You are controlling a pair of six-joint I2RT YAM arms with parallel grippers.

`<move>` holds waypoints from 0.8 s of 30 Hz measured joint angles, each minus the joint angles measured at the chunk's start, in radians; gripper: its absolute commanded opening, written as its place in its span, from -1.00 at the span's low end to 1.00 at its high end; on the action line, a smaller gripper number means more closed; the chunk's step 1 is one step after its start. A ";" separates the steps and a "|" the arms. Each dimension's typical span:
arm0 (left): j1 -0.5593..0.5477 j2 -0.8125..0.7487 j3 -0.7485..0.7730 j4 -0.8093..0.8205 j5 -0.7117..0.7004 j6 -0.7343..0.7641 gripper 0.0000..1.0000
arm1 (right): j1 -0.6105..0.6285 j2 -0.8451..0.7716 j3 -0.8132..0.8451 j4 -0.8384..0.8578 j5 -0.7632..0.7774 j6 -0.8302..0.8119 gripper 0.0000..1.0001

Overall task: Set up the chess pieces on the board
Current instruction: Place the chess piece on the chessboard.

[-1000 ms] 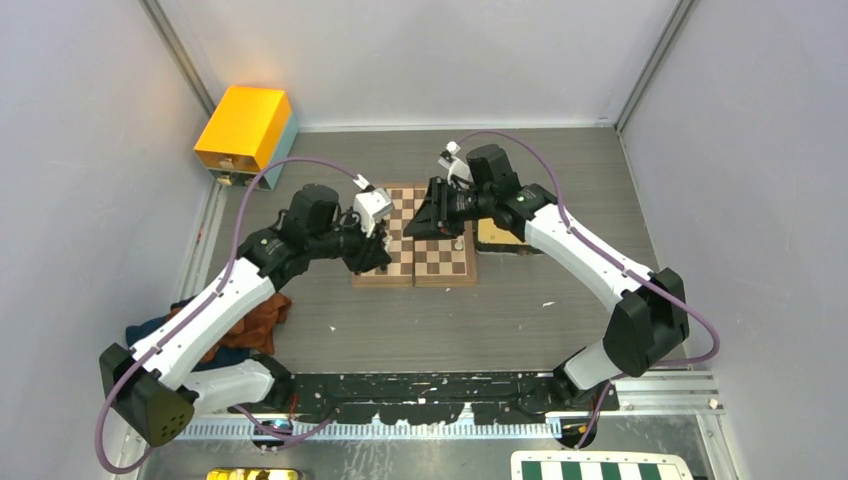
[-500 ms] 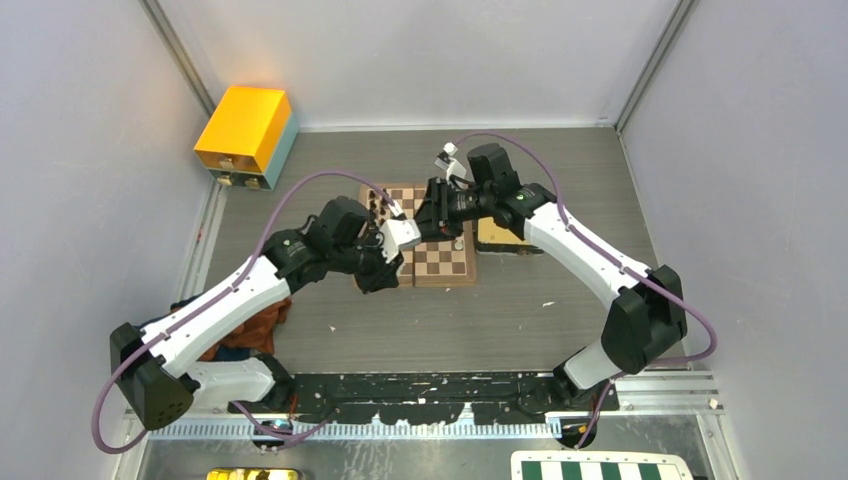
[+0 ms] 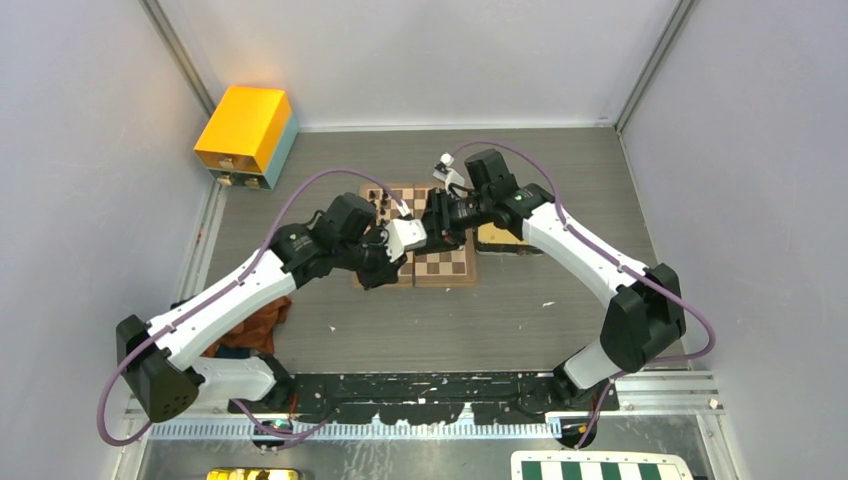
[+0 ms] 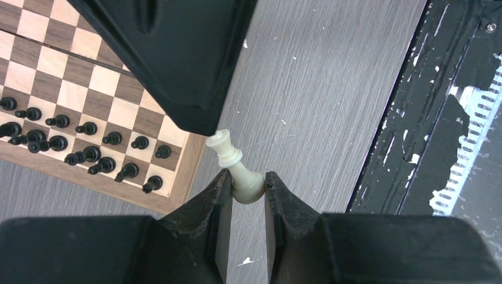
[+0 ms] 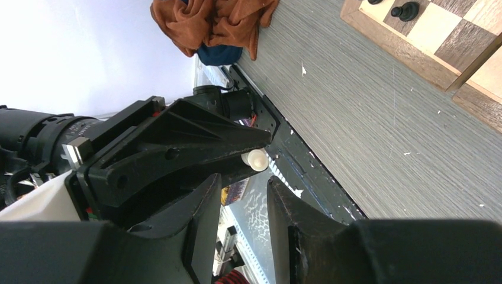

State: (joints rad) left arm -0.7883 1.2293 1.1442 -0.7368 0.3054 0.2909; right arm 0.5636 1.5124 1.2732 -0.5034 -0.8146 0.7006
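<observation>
Left tool [image 4: 248,179] clamped on cream piece [image 4: 234,162] — crown beside right tool [image 5: 241,180], jaws apart

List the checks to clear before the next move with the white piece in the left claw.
1. Left claw shut on white chess piece: ok, pinched at its base.
2. Right claw open: ok.
3. Piece between the right claw's fingers: not ok, it sits ahead of their tips in the right wrist view.
4. Black pieces in two rows on the chessboard: ok.
5. Free square for the white piece: cannot tell, the arms hide much of the board.
</observation>
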 measured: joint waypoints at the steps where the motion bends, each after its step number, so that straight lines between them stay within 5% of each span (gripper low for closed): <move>1: 0.000 0.001 0.002 0.000 0.000 0.002 -1.00 | 0.002 0.000 -0.001 -0.002 -0.001 -0.003 -0.20; 24: -0.018 0.024 0.019 -0.001 -0.010 0.005 -1.00 | 0.025 0.035 -0.056 0.011 -0.025 -0.016 -0.20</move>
State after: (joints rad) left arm -0.8062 1.2530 1.1637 -0.7380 0.2958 0.2962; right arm 0.5884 1.5471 1.2171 -0.4923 -0.8398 0.6846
